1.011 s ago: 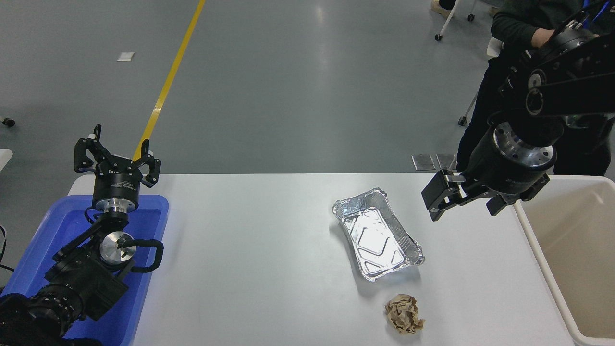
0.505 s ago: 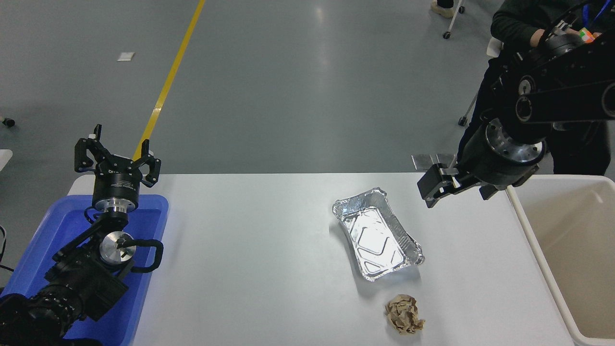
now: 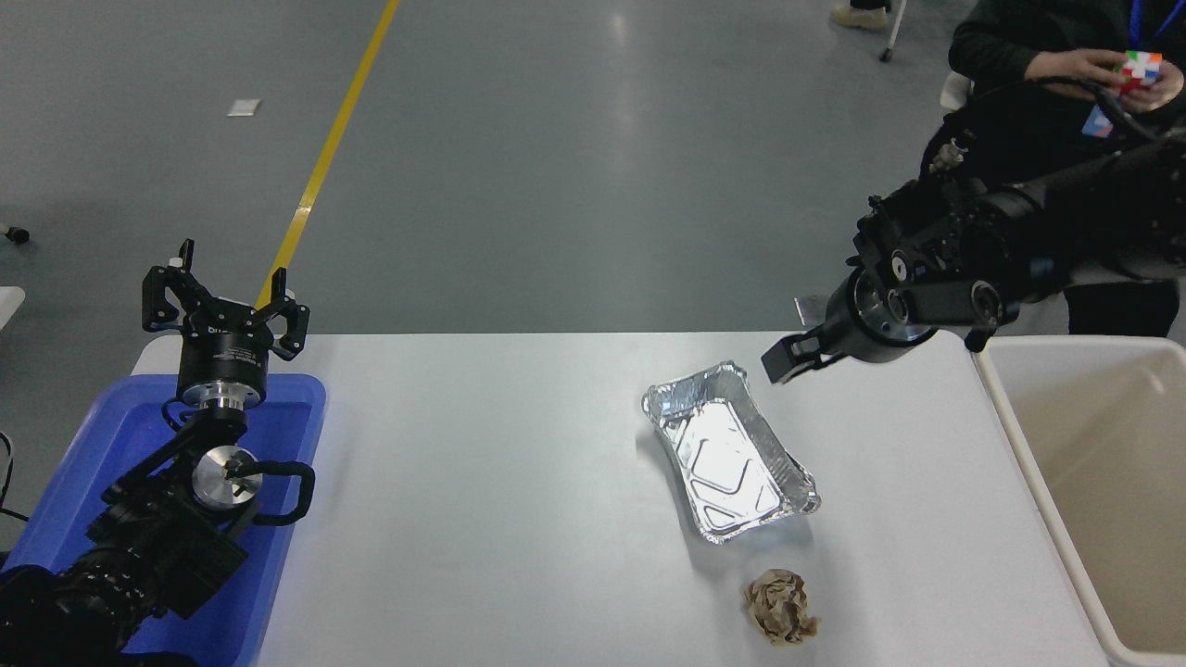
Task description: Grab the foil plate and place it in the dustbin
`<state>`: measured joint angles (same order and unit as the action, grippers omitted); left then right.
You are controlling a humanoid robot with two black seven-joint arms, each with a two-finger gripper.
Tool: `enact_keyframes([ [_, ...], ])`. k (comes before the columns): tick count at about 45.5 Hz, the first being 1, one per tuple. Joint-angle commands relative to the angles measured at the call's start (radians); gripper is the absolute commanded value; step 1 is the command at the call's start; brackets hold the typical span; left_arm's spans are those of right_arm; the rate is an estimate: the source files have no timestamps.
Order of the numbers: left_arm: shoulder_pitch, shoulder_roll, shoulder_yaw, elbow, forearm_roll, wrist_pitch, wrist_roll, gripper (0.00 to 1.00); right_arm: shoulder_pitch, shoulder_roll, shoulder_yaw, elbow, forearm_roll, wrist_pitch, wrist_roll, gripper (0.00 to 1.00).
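One rim to catch: the right pincer point(image 3: 783, 359), open and empty, should straddle the foil plate point(image 3: 730, 451) far edge

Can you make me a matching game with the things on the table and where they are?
Things:
1. foil plate
2. dustbin
3. paper ball
4. blue tray

Places:
A. at the table's right end
B. near edge, just in front of the plate
C. middle of the table
D. under the parked left gripper

Pairs: 1-C, 2-A, 3-B, 4-D
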<state>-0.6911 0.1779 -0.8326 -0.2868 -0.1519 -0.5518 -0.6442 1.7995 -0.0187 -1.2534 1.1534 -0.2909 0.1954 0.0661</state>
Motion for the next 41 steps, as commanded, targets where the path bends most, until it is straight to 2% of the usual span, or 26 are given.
enact_keyframes([
  [1, 0.001, 0.000, 0.001, 0.000, 0.000, 0.000, 0.000, 0.99, -0.202, 0.019, 0.045, -0.162, 0.002, -0.065, 0.001, 1.00],
  [25, -0.001, 0.000, 0.001, 0.000, 0.000, 0.000, 0.000, 0.99, -0.497, 0.019, 0.097, -0.475, 0.009, -0.119, 0.000, 1.00],
  [41, -0.001, 0.000, 0.001, 0.000, 0.000, 0.000, 0.000, 0.99, -0.623, 0.019, 0.186, -0.548, 0.007, -0.152, 0.001, 1.00],
])
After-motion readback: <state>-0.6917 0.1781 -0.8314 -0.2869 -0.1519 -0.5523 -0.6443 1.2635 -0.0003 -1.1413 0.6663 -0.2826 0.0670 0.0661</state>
